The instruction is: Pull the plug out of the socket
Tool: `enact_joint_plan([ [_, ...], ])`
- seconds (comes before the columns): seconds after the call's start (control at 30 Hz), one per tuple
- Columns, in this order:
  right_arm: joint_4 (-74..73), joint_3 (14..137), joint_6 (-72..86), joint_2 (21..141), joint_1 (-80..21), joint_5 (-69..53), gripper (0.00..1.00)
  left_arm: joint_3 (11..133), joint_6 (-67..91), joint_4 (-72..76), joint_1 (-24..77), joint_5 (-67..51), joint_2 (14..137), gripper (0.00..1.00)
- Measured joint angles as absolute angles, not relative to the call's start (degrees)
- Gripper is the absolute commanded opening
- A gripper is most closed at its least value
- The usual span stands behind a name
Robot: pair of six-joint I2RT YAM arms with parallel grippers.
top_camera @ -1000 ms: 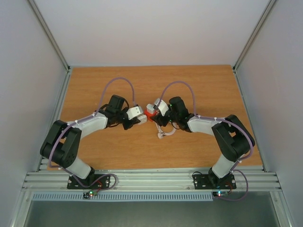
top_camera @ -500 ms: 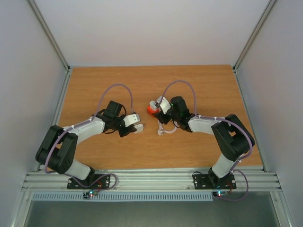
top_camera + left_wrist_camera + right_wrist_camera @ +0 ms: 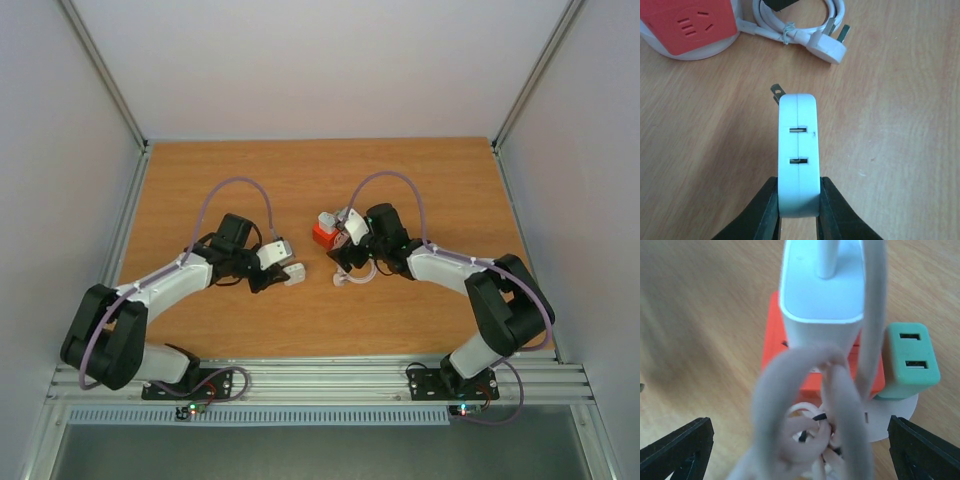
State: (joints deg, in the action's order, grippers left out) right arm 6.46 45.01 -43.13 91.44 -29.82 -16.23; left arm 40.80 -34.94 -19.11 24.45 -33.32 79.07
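The jaws of my left gripper [image 3: 799,217] are closed on the flat sides of the white plug [image 3: 798,145]. Those of my right gripper [image 3: 799,440] stand wide apart, pressing on nothing I can see.

The plug is edge-up in front of me, and one bare prong [image 3: 776,91] shows at its far end. It is well apart from the socket [image 3: 892,415], the red cube [image 3: 690,22] on its pale round base on the table [image 3: 900,150]. A white block [image 3: 820,285] and a green adapter [image 3: 910,357] are still seated there. I cannot tell whether the prong touches the wood.

As I judge it, the pull itself is done and the job now is to finish cleanly. I would draw the plug straight back along the line of its prongs without twisting it. I hold it low on its body, so a sideways swing could lever it out of my pads. The coiled white cable [image 3: 800,20] lies just beyond the prong, so I would move away from it. Then I would lower the plug until it rests flat before I loosen my grip. My right side should lift clear of the cable loops hanging between its fingers.
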Motion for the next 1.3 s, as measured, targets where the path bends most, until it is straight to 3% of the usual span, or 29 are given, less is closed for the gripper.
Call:
enact_joint_plan([
  [0.5, -5.96, 44.71, -42.89, 80.44, -27.24, -19.44, 0.99, 40.88, -33.5, -27.42, 23.97, -35.4, 70.28, 0.14],
  [0.73, -14.83, 44.91, -42.26, 72.49, -26.02, -20.86, 0.99, 42.81, -33.82, -31.77, 23.97, -37.26, 65.98, 0.19],
  [1.0, -23.14, 53.08, -39.7, 70.74, -25.98, -27.2, 0.99, 43.38, -34.02, -31.44, 23.86, -43.86, 58.81, 0.18],
  [1.3, -23.97, 60.18, -38.24, 71.48, -27.11, -33.21, 0.99, 47.64, -30.24, -28.49, 23.86, -49.84, 59.33, 0.17],
])
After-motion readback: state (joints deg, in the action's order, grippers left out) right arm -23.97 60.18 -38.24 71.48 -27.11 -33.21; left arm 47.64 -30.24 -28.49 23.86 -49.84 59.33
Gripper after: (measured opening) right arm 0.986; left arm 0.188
